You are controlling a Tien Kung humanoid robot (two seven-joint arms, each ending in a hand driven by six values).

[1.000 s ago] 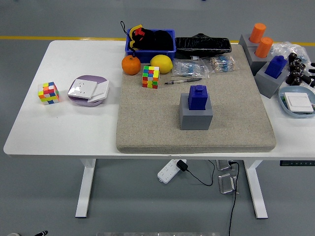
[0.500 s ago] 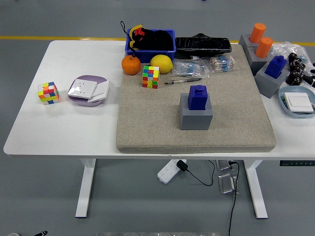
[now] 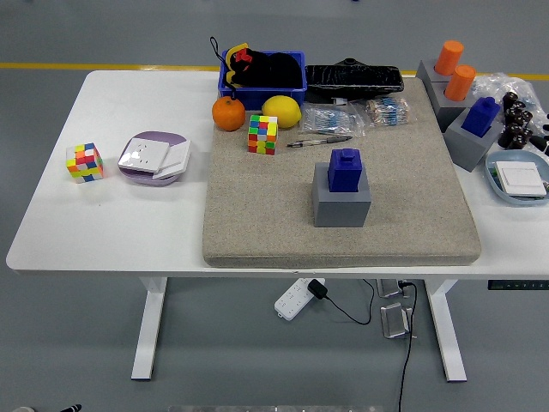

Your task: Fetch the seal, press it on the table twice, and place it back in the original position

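Observation:
A blue seal (image 3: 347, 168) stands upright in a grey block base (image 3: 341, 204) in the middle of the tan mat (image 3: 257, 215). Nothing touches it. My right hand (image 3: 519, 124) shows only in part at the table's right edge, beside another blue seal on a grey base (image 3: 479, 118), far from the central seal. My left arm shows only a little at the bottom left corner.
Two orange seals (image 3: 455, 69) on grey bases stand at the back right. A blue dish (image 3: 517, 180) lies at the right edge. A pen (image 3: 317, 141), puzzle cube (image 3: 262, 134), lemon (image 3: 280, 112), orange (image 3: 228, 113) and blue bin (image 3: 262, 70) sit behind the seal. A second cube (image 3: 85, 162) and purple box (image 3: 153, 158) lie left.
My right hand has shifted very slightly at the right edge. Nothing else has moved.

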